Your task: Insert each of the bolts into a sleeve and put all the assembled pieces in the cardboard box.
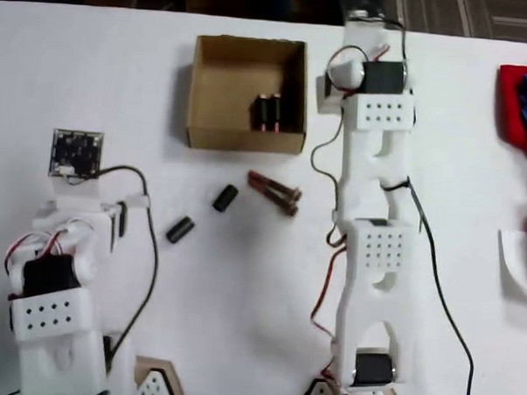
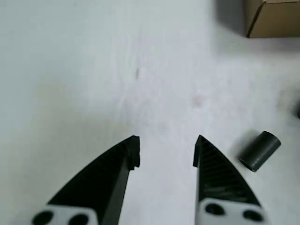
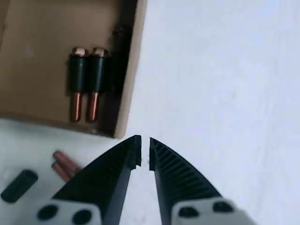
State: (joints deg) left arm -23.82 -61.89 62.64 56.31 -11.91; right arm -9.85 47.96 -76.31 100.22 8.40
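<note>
Table [image 1: 240, 336] is white and everything sits on it. Right arm [image 1: 379, 246] is stretched out long toward the far side, just right of the box [image 1: 246, 140]. Left arm [image 1: 53, 311] is folded up at the near left. The box is brown cardboard, open on top, and sits at the far middle of the table. The left gripper [image 2: 166, 150] is over bare table with its two black fingers wide apart and nothing between them. The right gripper [image 3: 145, 150] is above the table next to the box's right wall; its fingers are almost together with just a thin gap, and it holds nothing. Two done pieces [image 1: 268, 112], each a copper bolt in a black sleeve, lie side by side in the box near its right wall. Two loose bolts [image 1: 275, 192] lie together on the table, just near of the box's right corner. The right sleeve [image 1: 226, 198] lies just left of them. The left sleeve [image 1: 181, 229] lies a bit nearer and more left, close to the left gripper but not touching it.
</note>
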